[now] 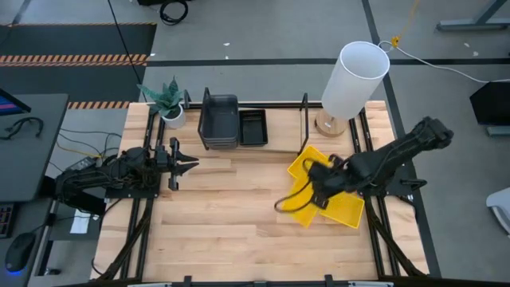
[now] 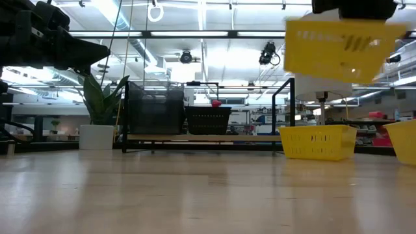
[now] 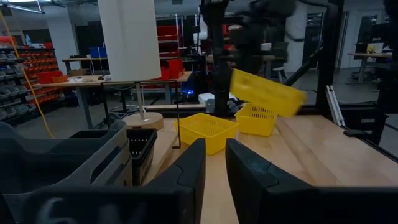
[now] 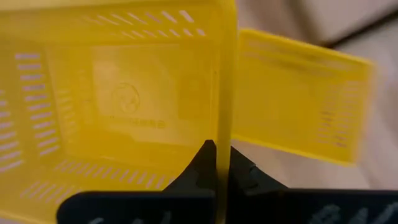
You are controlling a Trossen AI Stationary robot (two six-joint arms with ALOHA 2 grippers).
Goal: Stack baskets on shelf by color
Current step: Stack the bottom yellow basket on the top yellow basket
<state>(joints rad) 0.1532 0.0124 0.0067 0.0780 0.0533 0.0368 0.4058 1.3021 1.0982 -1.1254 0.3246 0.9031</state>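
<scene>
My right gripper [image 4: 222,163] is shut on a bright yellow basket [image 2: 341,49], held high above the table's right part [image 1: 301,209]. Two more yellow baskets rest on the table below it [image 2: 317,142] [image 2: 406,140]. The black wire shelf [image 1: 247,105] stands at the far edge. On it sit a stack of dark grey baskets [image 1: 219,119] and, beside it, black mesh baskets [image 1: 253,127]. My left gripper [image 1: 187,166] waits open above the table's left part, level with the shelf and touching nothing. My right gripper pinches one side wall of the yellow basket near its rim [image 4: 225,118], one finger inside the basket and one outside. The fingers come from above, pointing down. The basket is lifted clear and hangs tilted [image 3: 267,93].
A tall white cylinder [image 1: 355,80] on a round wooden foot stands at the far right corner, just beyond the shelf's right end. A potted plant [image 1: 167,100] stands at the shelf's left end. Bare wood lies in the middle and near part of the table [image 1: 231,215].
</scene>
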